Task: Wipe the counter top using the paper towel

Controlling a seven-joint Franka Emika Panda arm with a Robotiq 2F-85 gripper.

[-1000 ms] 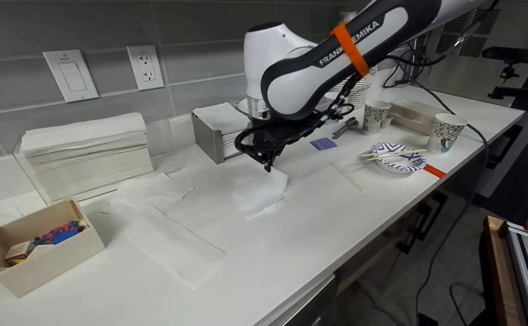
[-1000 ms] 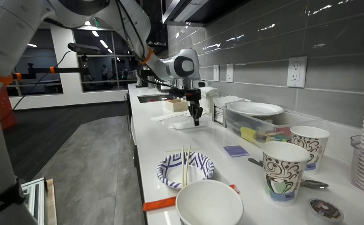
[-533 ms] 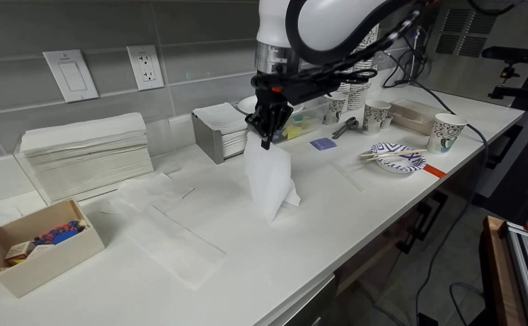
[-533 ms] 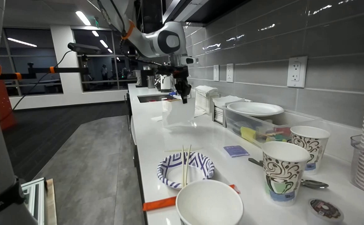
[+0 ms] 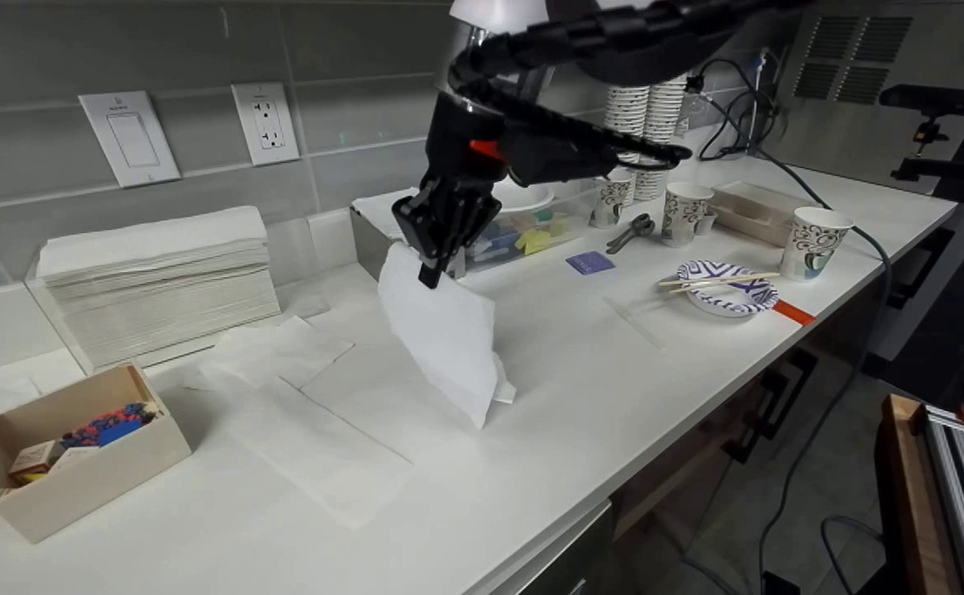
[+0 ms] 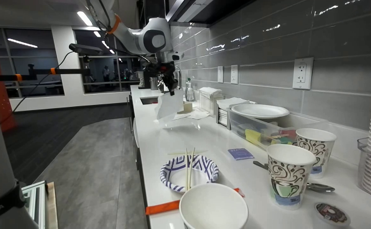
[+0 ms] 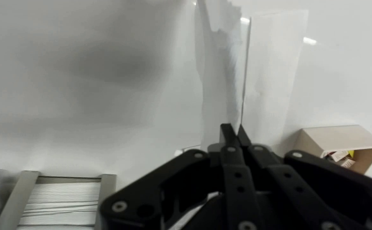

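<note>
Claw [image 5: 430,279]: in an exterior view, clenched, pinching the towel [image 5: 449,339] near its top.
Towel: hangs below the claw, lowest corner towards half past five; whether it touches the counter [image 5: 581,413] cannot be told.
Sheets [image 5: 317,446]: loose, at seven o'clock from the claw; they could bunch under the towel, best steered off them towards half past four.
Bowl [image 6: 168,173]: in an exterior view, at six o'clock from the claw, well apart; a towel laid that way should end short of it.
Counter: laying the towel on it seems the step in hand; a lower claw would lay more towel flat before the release.
Box [image 7: 345,138]: in the wrist view, at three o'clock from the claw; its wall should not be brushed.
Holder [image 7: 105,191]: between eight and nine, also to be left alone.
Towel: leaves the claw between eleven and twelve; thin, it would probably fold if pushed, so a slow pull serves.
</note>
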